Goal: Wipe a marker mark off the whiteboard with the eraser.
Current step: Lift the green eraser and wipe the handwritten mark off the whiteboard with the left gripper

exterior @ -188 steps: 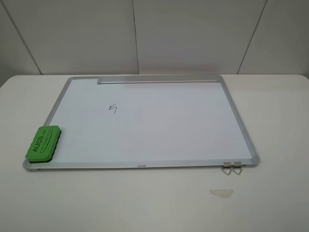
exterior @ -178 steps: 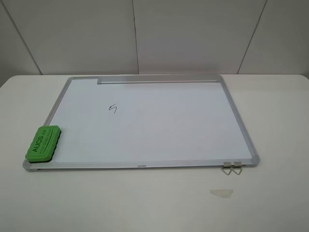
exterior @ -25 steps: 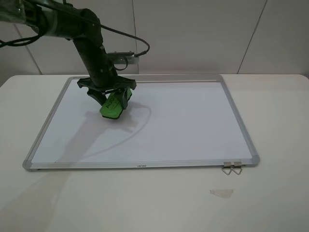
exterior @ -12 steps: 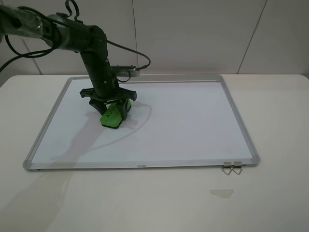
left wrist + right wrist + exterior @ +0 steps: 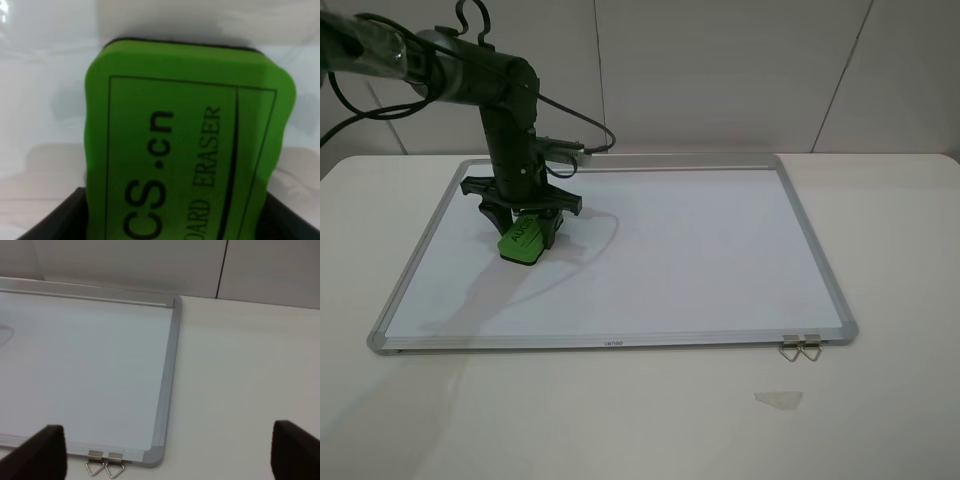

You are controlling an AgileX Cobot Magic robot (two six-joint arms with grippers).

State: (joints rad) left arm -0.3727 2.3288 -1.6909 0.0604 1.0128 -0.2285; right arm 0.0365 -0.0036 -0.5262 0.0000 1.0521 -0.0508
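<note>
The whiteboard (image 5: 680, 250) lies flat on the table, silver frame all round. My left gripper (image 5: 522, 228) is shut on the green eraser (image 5: 524, 240), which rests face down on the board's left half. The left wrist view is filled by the eraser (image 5: 185, 150) with its dark lettering, white board behind it. No marker mark shows on the board. The right gripper is open; its two dark fingertips (image 5: 35, 452) stand wide apart over the table beside the board's near right corner (image 5: 157, 452). It does not appear in the exterior high view.
Two metal clips (image 5: 801, 348) hang off the board's near right edge, also visible as clips (image 5: 105, 465). A pale tape scrap (image 5: 778, 399) lies on the white table in front of them. A cable loops from the left arm (image 5: 495, 90) behind the board.
The eraser left the board's near left corner, taken up by my left gripper. The black squiggle is gone. Over the last second the eraser slid left.
</note>
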